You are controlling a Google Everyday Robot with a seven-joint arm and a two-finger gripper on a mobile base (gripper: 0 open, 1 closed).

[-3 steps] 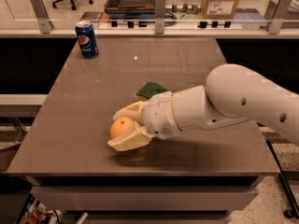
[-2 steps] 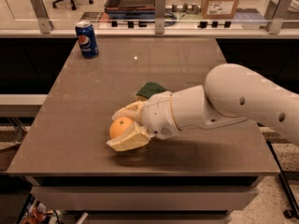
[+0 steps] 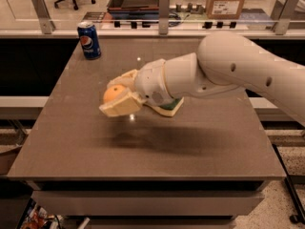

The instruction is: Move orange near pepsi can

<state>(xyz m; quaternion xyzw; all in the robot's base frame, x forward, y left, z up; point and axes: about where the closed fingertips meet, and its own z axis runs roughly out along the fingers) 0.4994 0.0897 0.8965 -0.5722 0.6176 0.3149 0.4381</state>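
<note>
The orange (image 3: pixel 113 93) is a round bright orange fruit held between the cream fingers (image 3: pixel 120 106) of my gripper (image 3: pixel 118 93), lifted above the brown table near its middle left. The gripper is shut on the orange. The pepsi can (image 3: pixel 89 40) is blue with a round logo and stands upright at the table's far left corner, well apart from the orange. My white arm (image 3: pixel 228 68) reaches in from the right.
A green-and-yellow sponge (image 3: pixel 170 107) lies on the table (image 3: pixel 157 147) partly hidden under my wrist. A glass-railed counter edge runs behind the table, with a cardboard box (image 3: pixel 227 0) and an office chair beyond.
My gripper has risen off the table with the orange and moved up toward the far side, nearer the pepsi can. The sponge and the can have stayed put.
</note>
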